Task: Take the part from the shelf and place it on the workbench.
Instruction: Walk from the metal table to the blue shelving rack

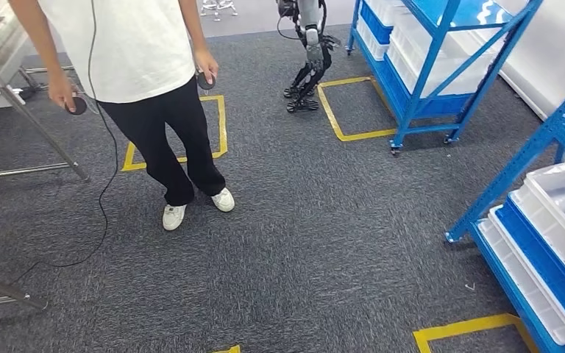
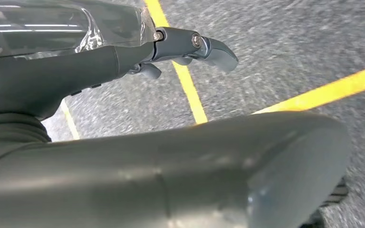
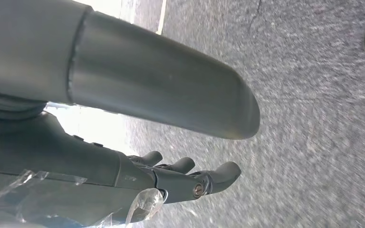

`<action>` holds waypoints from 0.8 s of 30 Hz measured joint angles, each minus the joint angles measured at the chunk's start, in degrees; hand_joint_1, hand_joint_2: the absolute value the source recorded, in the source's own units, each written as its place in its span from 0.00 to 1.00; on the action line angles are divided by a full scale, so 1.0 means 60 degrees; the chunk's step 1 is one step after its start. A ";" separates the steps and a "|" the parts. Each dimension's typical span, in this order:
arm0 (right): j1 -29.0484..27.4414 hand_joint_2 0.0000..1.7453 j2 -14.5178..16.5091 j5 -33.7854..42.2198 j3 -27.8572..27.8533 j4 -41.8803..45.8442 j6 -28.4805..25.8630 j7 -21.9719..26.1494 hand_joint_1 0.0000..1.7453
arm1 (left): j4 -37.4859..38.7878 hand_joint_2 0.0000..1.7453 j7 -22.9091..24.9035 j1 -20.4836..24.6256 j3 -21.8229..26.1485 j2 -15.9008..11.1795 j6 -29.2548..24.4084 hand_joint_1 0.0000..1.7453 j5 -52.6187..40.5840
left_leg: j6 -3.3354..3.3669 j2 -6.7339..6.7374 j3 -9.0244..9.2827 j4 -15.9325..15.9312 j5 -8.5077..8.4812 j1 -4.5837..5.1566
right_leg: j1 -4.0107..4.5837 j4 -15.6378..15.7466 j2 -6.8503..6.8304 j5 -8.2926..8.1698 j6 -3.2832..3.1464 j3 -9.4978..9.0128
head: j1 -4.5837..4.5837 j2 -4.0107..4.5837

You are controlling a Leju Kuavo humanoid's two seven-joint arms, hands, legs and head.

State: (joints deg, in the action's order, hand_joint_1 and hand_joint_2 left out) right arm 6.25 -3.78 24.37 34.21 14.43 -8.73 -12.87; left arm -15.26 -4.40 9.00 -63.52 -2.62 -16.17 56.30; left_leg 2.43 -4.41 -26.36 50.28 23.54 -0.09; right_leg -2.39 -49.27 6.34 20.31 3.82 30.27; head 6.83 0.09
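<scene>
A blue shelf (image 1: 516, 168) stands at my right, with white trays (image 1: 559, 213) in its blue bins. I cannot make out a part in them. The metal workbench (image 1: 0, 66) is at the far left, with its slanted legs on the carpet. In the left wrist view my left hand (image 2: 66, 80) hangs over the carpet with its fingers (image 2: 195, 45) stretched out and nothing in them. My right hand (image 3: 52, 142) also hangs over the carpet with its fingers (image 3: 204, 180) apart, holding nothing.
A person (image 1: 140, 59) in a white shirt stands ahead on the left, with a dark round controller in each hand and a cable trailing to the floor. A second blue shelf (image 1: 427, 59) and another robot's legs (image 1: 309, 59) are further back. Yellow tape (image 1: 349, 118) marks squares on the grey carpet.
</scene>
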 joint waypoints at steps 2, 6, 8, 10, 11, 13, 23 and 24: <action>-0.0036 0.00 -0.0007 0.0023 0.0022 -0.0001 -0.0020 0.0002 0.00 | 0.0000 0.00 0.0008 -0.0009 -0.0002 0.0001 0.0001 0.00 -0.0001 | 0.0063 0.0120 0.0003 -0.0167 -0.0064 0.0051 | -0.0058 0.0041 0.0212 -0.0095 0.0143 0.0119 | 0.0016 0.0000; -0.0074 0.00 -0.0031 0.0050 0.0073 -0.0007 -0.0052 -0.0003 0.00 | 0.0000 0.00 -0.0002 0.0010 -0.0004 -0.0004 0.0006 0.00 -0.0005 | 0.0312 0.0595 0.0028 -0.0320 -0.0224 0.0067 | 0.0014 -0.1396 -0.0690 0.0764 0.0189 0.0824 | 0.0017 0.0000; -0.0048 0.00 -0.0029 0.0057 0.0086 -0.0007 -0.0056 -0.0001 0.00 | 0.0000 0.00 -0.0002 -0.0020 -0.0004 -0.0010 0.0010 0.00 -0.0003 | 0.0354 0.0877 0.0012 -0.0319 -0.0223 0.0107 | 0.0040 -0.2890 -0.0893 0.1410 0.0196 0.1476 | 0.0019 0.0000; -0.0043 0.00 -0.0034 0.0072 0.0102 -0.0007 -0.0057 -0.0001 0.00 | 0.0000 0.00 -0.0002 -0.0024 -0.0004 -0.0006 0.0019 0.00 -0.0003 | 0.0351 0.1134 0.0005 -0.0316 -0.0214 0.0113 | 0.0038 -0.3200 -0.0942 0.1403 0.0212 0.1539 | 0.0023 0.0000; -0.0045 0.00 -0.0039 0.0083 0.0113 -0.0007 -0.0058 -0.0001 0.00 | 0.0000 0.00 -0.0002 -0.0015 -0.0004 -0.0002 0.0023 0.00 -0.0003 | 0.0334 0.1239 0.0010 -0.0307 -0.0203 0.0100 | 0.0035 -0.2724 -0.1013 0.1155 0.0219 0.1246 | 0.0024 0.0000; -0.0036 0.00 -0.0052 0.0101 0.0132 -0.0007 -0.0062 -0.0001 0.00 | 0.0000 0.00 -0.0003 0.0001 -0.0004 0.0005 0.0029 0.00 -0.0003 | 0.0248 0.1420 0.0018 -0.0248 -0.0145 0.0111 | 0.0050 -0.1169 -0.1422 0.0581 0.0228 0.0346 | 0.0025 0.0000; 0.0005 0.00 -0.0057 0.0224 0.0156 -0.0007 -0.0090 -0.0004 0.00 | 0.0000 0.00 0.0008 0.0029 -0.0004 0.0020 0.0019 0.00 0.0018 | -0.0161 0.0906 -0.1249 0.2739 0.1450 -0.0018 | 0.0109 -0.0117 -0.0912 0.0192 -0.0283 -0.0079 | 0.0043 0.0000; 0.0006 0.00 -0.0057 0.0233 0.0157 -0.0007 -0.0091 -0.0005 0.00 | 0.0000 0.00 0.0012 -0.0003 -0.0004 0.0019 0.0018 0.00 0.0021 | -0.0168 0.0863 -0.1466 0.3199 0.1551 -0.0024 | 0.0111 -0.0118 -0.0783 0.0185 -0.0288 -0.0082 | 0.0043 0.0000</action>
State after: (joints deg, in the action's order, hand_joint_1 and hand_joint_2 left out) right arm 6.29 -4.13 25.76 35.15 14.38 -9.27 -12.90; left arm -15.26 -4.33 8.98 -63.54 -2.51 -16.07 56.42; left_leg 1.42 0.76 -35.16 69.48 32.84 -0.24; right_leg -1.72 -49.98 1.64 21.42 2.09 29.78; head 7.08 0.09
